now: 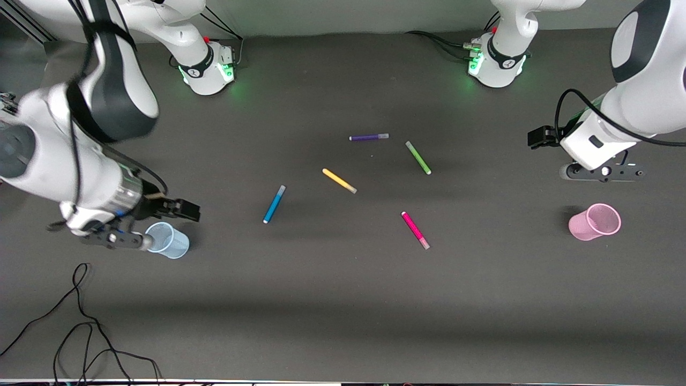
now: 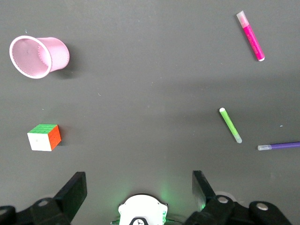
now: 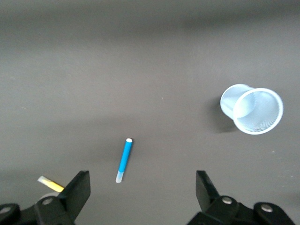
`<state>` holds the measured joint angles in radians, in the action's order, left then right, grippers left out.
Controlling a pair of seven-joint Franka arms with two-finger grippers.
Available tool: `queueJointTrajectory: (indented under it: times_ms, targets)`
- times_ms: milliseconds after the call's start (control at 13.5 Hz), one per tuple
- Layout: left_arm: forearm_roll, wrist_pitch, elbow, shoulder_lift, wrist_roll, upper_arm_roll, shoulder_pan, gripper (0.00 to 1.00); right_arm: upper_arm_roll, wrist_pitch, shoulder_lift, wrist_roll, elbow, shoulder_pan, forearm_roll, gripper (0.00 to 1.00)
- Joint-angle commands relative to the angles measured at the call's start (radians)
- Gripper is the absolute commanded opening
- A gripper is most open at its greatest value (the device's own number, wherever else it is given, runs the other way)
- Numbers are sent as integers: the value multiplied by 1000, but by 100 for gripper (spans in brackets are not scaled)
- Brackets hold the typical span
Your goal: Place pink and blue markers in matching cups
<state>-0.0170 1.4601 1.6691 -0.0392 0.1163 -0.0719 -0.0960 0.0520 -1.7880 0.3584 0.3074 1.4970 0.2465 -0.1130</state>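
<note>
Markers loose on table mid-span: blue marker (image 1: 274, 203) toward blue cup (image 1: 170, 240), pink marker (image 1: 415, 229) toward pink cup (image 1: 596, 221). Cups upright, ready to receive. Right gripper (image 3: 143, 192) over table by blue marker, left gripper (image 2: 139, 190) over table by pink cup; both spread, empty.

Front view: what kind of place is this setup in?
Probably a robotics lab bench. Two arm bases with green lights are bolted along a dark matted table, loose cables trail across it, and test props lie about: markers, a pink cup and a puzzle cube.
</note>
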Motion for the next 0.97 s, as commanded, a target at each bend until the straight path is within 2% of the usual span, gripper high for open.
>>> queueJointTrajectory:
  times_ms: [0, 149, 297, 446, 743, 891]
  targets:
    - [2, 3, -2, 44, 17, 6, -7, 100, -6, -13, 184, 56, -96, 14, -55, 100]
    - [2, 55, 27, 85, 17, 6, -7, 100, -6, -80, 258, 85, -93, 16, -155, 100]
    - [8, 139, 128, 149, 25, 3, -13, 100, -6, -97, 325, 119, -78, 36, -188, 100]
    - [11, 231, 226, 171, 84, -8, -53, 100, -4, -132, 355, 173, -23, 66, -238, 100]
    - [12, 420, 365, 141, 291, -16, -172, 100, -6, -230, 355, 174, 109, 80, -272, 100]
    - [12, 492, 374, 55, 444, -16, -240, 99, -6, -281, 361, 173, 155, 99, -330, 100]
